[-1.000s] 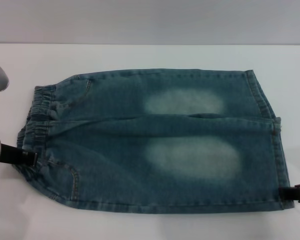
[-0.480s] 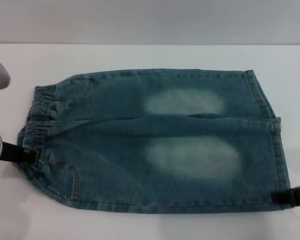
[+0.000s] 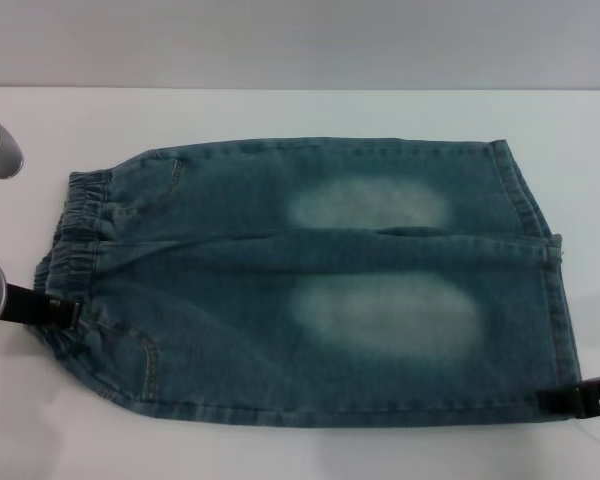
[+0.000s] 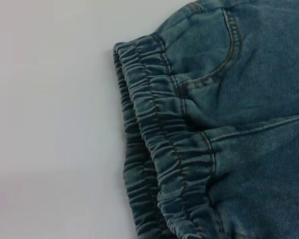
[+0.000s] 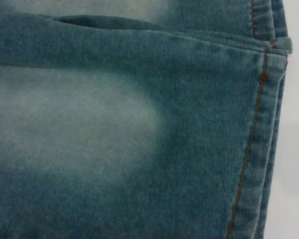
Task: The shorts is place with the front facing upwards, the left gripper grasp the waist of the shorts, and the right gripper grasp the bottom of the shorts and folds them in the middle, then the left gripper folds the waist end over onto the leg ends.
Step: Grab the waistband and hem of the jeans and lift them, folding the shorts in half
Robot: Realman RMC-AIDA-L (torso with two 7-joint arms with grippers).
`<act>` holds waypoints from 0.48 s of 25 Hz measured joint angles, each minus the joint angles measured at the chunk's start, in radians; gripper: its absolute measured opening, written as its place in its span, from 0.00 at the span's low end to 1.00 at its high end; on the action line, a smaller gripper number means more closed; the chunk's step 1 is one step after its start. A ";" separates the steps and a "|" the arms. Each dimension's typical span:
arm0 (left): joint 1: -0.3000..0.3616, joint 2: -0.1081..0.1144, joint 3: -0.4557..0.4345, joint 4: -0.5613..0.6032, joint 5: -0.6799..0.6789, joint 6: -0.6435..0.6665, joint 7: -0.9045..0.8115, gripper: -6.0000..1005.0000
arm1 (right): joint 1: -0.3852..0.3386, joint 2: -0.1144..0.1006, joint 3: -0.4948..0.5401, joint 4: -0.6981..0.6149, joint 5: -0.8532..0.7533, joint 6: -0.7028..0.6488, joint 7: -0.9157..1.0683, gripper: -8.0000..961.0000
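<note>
The shorts (image 3: 310, 280) lay spread flat on the white desk (image 3: 280, 110), front up, with the elastic waist (image 3: 80, 225) at the left and the two leg hems (image 3: 540, 250) at the right. Both legs lay side by side, one far and one near, each with a pale faded patch. No fold had been made: the near leg was not yet brought over the far one, and the waist end had not been carried toward the leg ends.

The left gripper (image 3: 60, 312) sat at the near-left corner of the garment, touching the waistband where the cloth bunched slightly. The right gripper (image 3: 578, 400) sat at the near-right corner, at the bottom hem of the near leg. Whether either gripper was apart or already clamped on the denim could not be told, since only dark finger tips showed at the cloth's edge and the wrist views showed only fabric: gathered waistband (image 4: 159, 149) in one, stitched hem (image 5: 259, 124) in the other.

By this reading the task was at its first step, the two corner grasps being taken. The lengthwise fold and the waist-to-hem fold were both left to do.
</note>
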 joint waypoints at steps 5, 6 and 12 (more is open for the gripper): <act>-0.001 0.000 0.000 -0.001 0.000 -0.003 0.000 0.07 | 0.001 0.000 -0.006 -0.005 0.000 -0.011 -0.001 0.65; -0.001 0.000 0.000 -0.001 0.000 -0.003 0.000 0.07 | -0.001 0.000 -0.006 -0.007 -0.001 -0.017 -0.002 0.65; -0.001 0.000 0.000 -0.004 0.001 -0.003 0.000 0.07 | 0.008 -0.003 -0.011 -0.023 -0.001 -0.008 -0.027 0.63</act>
